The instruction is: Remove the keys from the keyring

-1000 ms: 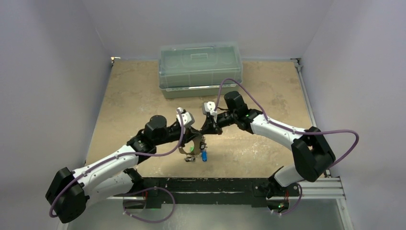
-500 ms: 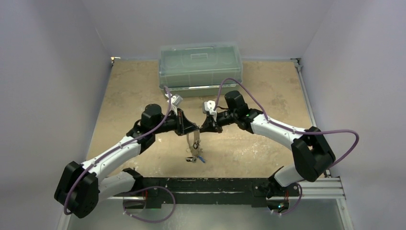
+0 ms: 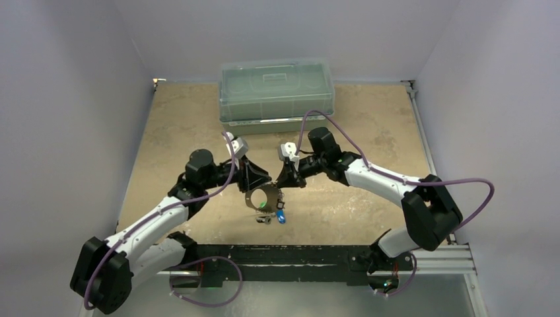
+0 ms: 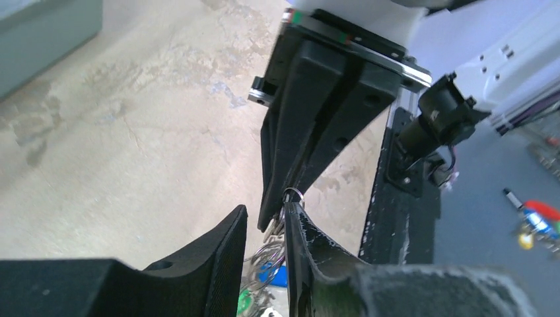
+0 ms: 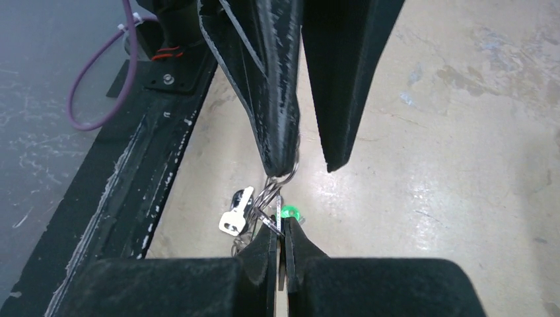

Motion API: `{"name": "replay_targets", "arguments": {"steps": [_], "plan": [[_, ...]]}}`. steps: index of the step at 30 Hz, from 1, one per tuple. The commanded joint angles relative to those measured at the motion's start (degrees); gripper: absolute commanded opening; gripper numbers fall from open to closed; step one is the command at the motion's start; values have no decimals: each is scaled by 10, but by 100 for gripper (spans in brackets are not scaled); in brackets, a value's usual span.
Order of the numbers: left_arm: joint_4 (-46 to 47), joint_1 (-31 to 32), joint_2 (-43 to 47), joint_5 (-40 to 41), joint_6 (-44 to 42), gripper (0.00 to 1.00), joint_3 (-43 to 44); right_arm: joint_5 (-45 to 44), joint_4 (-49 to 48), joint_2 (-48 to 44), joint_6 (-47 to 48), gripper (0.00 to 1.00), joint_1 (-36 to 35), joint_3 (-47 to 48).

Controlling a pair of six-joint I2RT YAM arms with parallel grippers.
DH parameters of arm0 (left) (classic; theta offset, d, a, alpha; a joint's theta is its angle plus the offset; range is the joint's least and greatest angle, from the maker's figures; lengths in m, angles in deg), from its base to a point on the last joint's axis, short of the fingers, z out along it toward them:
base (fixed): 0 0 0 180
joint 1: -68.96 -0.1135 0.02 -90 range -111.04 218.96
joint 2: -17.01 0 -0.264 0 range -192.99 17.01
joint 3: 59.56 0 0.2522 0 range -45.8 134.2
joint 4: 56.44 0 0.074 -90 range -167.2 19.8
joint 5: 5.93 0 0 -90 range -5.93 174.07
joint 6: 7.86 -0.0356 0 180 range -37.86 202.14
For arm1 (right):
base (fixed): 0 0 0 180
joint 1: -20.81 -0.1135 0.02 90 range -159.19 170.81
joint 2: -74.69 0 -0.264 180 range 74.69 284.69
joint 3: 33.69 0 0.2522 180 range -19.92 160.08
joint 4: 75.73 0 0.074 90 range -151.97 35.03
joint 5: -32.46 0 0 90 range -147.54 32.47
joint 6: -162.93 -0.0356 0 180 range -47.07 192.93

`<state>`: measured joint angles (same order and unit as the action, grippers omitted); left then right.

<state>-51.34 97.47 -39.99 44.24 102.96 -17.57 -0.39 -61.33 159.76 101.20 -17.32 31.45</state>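
The keyring (image 3: 264,197) hangs as a grey loop between my two grippers, above the table. Keys (image 3: 267,216) dangle under it, one with a blue head (image 3: 282,216). My left gripper (image 3: 265,181) is open; in the right wrist view its near finger (image 5: 277,99) has ring wire (image 5: 282,177) looped round its tip. My right gripper (image 5: 281,226) is shut on a thin metal part of the keyring. A silver key (image 5: 236,212) and a green key head (image 5: 289,212) hang beside it. The left wrist view shows my open left gripper (image 4: 265,210) with the bunch (image 4: 267,254) between its fingers.
A clear green lidded box (image 3: 276,96) stands at the back middle of the tan table (image 3: 370,125). The black base rail (image 3: 284,254) runs along the near edge, just below the hanging keys. Purple cables loop off both arms.
My left arm has drawn back to the left and its gripper has turned. The keyring, edge-on half a second ago, now faces the camera as an open loop. My right gripper has barely moved.
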Motion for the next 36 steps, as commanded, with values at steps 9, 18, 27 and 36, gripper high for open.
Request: {"name": "replay_targets", "arguments": {"steps": [9, 18, 27, 36], "plan": [[-68, 2, 108, -39, -373, 27, -33, 24, -21, -16, -15, 0, -2, -3], [-116, 113, 181, 103, -501, 27, -34, 35, -47, -14, -56, 0, 1, -5], [-139, 135, 176, 77, -484, 25, -33, 53, -84, -19, -119, 0, 22, -21], [-123, 172, 146, 79, -457, 12, -49, 53, -90, -13, -137, 0, 27, -32]]}}
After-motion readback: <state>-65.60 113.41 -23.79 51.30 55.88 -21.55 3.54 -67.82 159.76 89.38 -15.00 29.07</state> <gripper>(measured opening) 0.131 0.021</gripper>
